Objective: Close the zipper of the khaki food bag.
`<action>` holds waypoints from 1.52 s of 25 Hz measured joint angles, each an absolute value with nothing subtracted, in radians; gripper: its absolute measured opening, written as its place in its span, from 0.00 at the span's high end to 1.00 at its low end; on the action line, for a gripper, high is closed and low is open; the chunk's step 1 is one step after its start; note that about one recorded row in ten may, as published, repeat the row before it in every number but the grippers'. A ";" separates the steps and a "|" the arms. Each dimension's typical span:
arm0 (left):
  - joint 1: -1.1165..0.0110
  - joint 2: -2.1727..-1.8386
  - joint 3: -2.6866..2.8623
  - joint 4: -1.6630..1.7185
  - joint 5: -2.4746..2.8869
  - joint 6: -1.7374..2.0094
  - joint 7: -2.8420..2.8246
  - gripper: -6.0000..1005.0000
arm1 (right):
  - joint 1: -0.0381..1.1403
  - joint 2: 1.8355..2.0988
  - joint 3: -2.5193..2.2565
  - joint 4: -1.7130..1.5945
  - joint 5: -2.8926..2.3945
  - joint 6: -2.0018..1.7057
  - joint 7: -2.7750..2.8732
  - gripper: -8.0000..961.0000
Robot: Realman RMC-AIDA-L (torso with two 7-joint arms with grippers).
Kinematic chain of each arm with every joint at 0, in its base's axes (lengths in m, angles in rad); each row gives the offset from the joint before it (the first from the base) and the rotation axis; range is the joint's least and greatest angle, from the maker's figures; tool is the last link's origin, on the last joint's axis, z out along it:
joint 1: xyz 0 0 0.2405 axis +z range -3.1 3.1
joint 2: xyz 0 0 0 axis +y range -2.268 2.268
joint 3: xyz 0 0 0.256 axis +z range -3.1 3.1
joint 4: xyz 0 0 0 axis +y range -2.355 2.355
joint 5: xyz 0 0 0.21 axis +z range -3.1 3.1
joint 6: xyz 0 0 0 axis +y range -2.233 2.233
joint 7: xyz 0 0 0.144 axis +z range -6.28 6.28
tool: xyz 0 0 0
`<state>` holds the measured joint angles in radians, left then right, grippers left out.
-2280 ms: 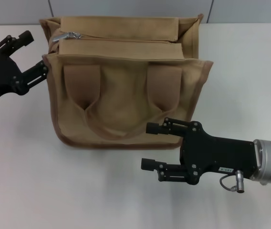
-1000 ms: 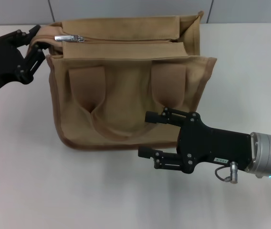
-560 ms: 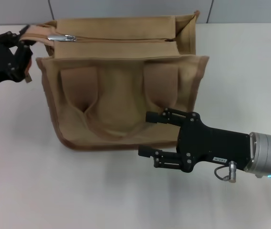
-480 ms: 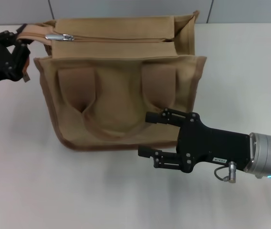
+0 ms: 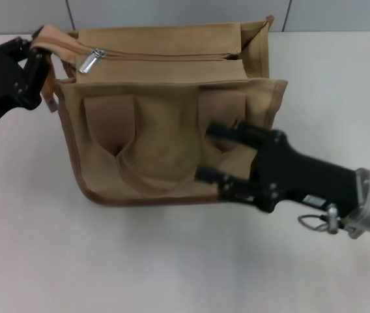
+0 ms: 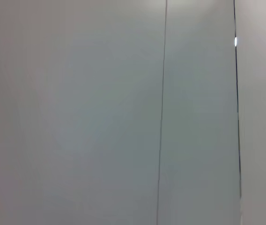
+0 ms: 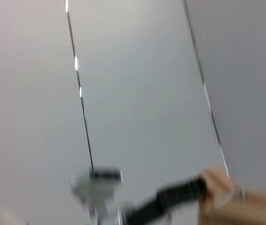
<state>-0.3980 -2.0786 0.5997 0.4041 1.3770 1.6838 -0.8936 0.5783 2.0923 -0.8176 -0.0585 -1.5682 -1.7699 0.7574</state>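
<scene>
The khaki food bag point(image 5: 165, 111) stands on the white table with its front and one looped strap handle towards me. The zipper point(image 5: 172, 57) runs across its top, and the silver slider point(image 5: 90, 60) is at the left end with its pull tab hanging. My left gripper point(image 5: 43, 70) is shut on the bag's top left end, beside the slider. My right gripper point(image 5: 215, 153) is open and empty, held in front of the right side of the bag's handle point(image 5: 227, 107). A blurred khaki corner of the bag point(image 7: 259, 206) shows in the right wrist view.
The white table point(image 5: 107, 261) stretches around the bag, with a grey panelled wall point(image 5: 172, 12) close behind it. The left wrist view shows only the wall panels point(image 6: 123, 112).
My right gripper has moved up and forward, from below the bag's front edge to over the right side of its handle. My left gripper has closed on the bag's left end and tugged it; the pull tab swung down.
</scene>
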 joint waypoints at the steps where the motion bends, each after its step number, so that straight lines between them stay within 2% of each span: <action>1: -0.404 -2.079 0.603 0.391 1.361 1.696 -0.894 0.96 | 0.579 2.092 -0.818 -0.055 -1.543 -1.798 0.775 0.22; 10: -0.487 -2.080 0.595 0.311 1.350 1.786 -0.902 0.95 | 0.659 2.091 -0.818 -0.065 -1.357 -1.832 1.164 0.22; 20: -0.537 -2.080 0.593 0.250 1.347 1.787 -0.897 0.94 | 0.787 2.092 -0.834 -0.046 -1.352 -1.713 1.267 0.22; 38: -0.593 -2.080 0.599 0.211 1.347 1.784 -0.894 0.92 | 0.857 2.092 -0.866 0.003 -1.349 -1.613 1.277 0.22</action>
<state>-0.5926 -2.0800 0.5990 0.2113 1.3467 1.7845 -0.8944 0.8569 2.0923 -0.8664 0.0034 -1.3490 -1.6132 1.2775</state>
